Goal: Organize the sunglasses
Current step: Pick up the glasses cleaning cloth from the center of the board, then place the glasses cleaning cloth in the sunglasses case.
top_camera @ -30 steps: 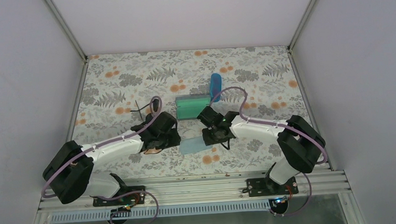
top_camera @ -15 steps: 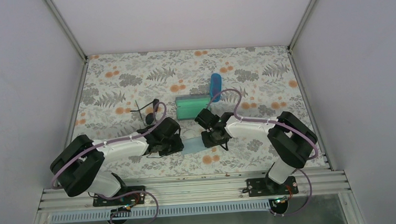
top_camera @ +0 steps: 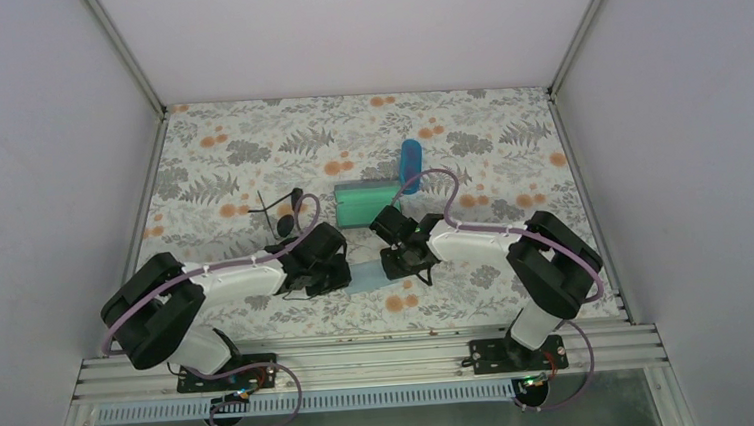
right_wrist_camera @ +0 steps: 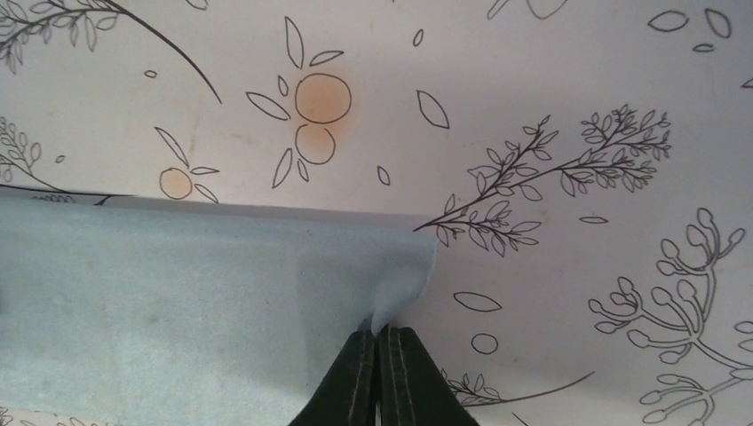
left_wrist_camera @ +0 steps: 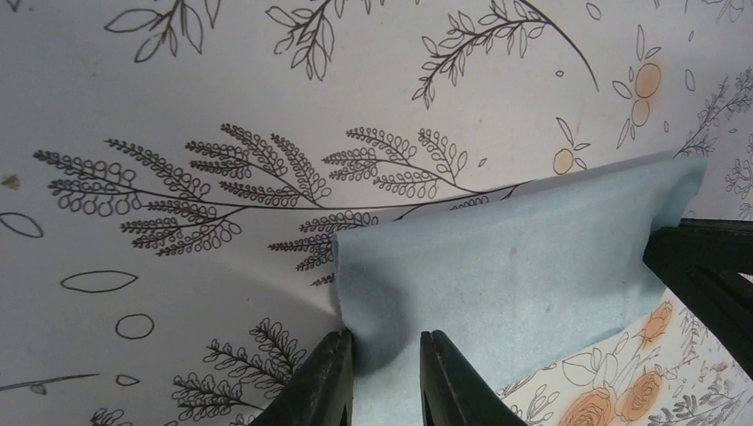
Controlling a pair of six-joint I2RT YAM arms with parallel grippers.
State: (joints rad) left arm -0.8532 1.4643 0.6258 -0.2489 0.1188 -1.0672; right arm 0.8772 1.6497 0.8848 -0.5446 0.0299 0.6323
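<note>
since a second ago, left gripper [left_wrist_camera: 386, 342] and right gripper [right_wrist_camera: 380, 342] have closed in on the cloth [left_wrist_camera: 515, 257]. right pinches one corner; left straddles the opposite corner, grip unclear. we judge: cloth handling; next, lift evenly.

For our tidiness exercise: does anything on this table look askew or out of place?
The light blue cloth is puckered at the corner pinched in the right tool; the left tool straddles its opposite corner, jaws apart. Otherwise nothing stands out.
</note>
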